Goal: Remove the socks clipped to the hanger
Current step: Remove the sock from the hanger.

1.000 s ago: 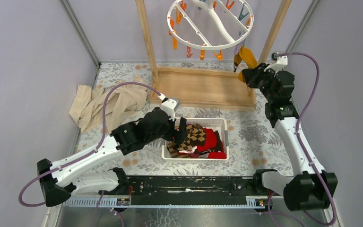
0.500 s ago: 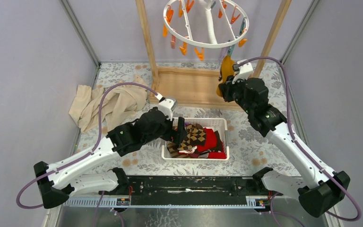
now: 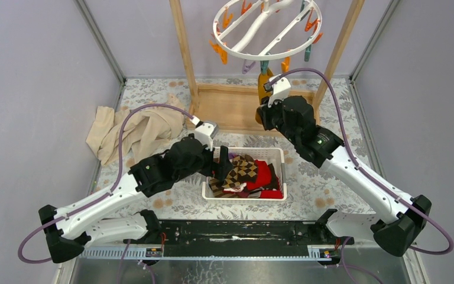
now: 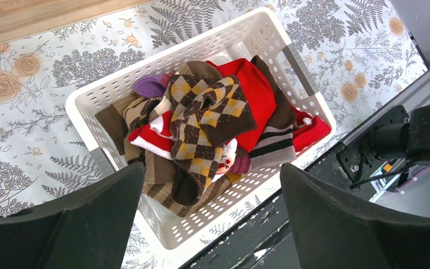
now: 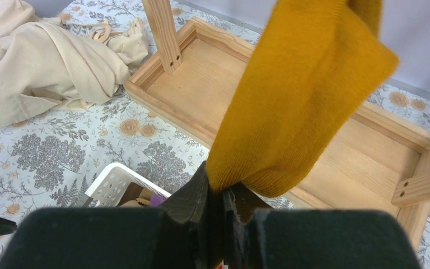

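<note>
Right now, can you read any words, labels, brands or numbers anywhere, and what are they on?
None to read. The socks, mustard sock, basket and hanger carry no lettering; the tablecloth shows only printed flowers.

L arm (image 3: 109, 195) and R arm (image 3: 360, 177): white link shells, black joint housings, black base blocks. 1 purple cable per arm, L (image 3: 153, 106), R (image 3: 298, 69), running base to wrist. White wrist module at each tip, L (image 3: 208, 129), R (image 3: 279, 89). R arm has a small green LED (image 3: 318, 142). Left hand (image 4: 213, 224) and right hand (image 5: 222, 210): matte black fingers.
</note>
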Motion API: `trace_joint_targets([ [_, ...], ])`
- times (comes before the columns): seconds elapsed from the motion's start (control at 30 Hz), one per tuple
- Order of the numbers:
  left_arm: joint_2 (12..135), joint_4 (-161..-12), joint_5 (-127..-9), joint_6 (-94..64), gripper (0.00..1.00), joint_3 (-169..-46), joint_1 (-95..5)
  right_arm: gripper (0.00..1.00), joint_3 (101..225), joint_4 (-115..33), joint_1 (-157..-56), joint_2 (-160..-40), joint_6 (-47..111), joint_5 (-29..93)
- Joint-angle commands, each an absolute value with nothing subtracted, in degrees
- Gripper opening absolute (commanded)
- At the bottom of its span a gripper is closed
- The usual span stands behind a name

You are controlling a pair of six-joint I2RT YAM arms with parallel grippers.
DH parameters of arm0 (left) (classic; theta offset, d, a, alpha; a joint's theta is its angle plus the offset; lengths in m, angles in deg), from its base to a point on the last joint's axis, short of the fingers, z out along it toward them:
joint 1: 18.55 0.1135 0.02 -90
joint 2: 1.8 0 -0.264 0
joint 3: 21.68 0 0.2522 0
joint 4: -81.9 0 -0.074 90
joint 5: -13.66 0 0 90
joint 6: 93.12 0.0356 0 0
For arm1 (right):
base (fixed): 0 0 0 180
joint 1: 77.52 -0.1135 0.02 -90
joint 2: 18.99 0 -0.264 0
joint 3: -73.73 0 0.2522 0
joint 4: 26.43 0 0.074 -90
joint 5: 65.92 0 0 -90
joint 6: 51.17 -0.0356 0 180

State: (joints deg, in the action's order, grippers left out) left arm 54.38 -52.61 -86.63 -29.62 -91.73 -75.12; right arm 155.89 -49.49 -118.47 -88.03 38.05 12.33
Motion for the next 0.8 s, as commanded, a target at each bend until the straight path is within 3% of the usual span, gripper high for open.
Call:
trace_joint_targets([
  [0.0, 54.98, -54.02, -87.16, -30.1, 0.99, -93.75, -75.32, 0.04, 157.69, -49.86, -118.94, -83.88, 37.27, 10.36],
  [0.3, 58.43, -60.87, -87.23, -28.46, 0.98, -106.11, -73.91, 0.02, 154.23, -48.7, -118.84, -81.49, 35.51, 12.29],
  [0.6, 64.72, -66.36, -70.03, -30.45, 0.98, -114.12, -60.31, 0.01, 154.37, -46.68, -118.83, -83.13, 34.05, 14.91],
  [0.77, 66.69, -68.31, -66.88, -32.01, 0.98, -116.68, -56.81, 0.01, 154.24, -46.02, -118.84, -83.83, 33.6, 15.7],
])
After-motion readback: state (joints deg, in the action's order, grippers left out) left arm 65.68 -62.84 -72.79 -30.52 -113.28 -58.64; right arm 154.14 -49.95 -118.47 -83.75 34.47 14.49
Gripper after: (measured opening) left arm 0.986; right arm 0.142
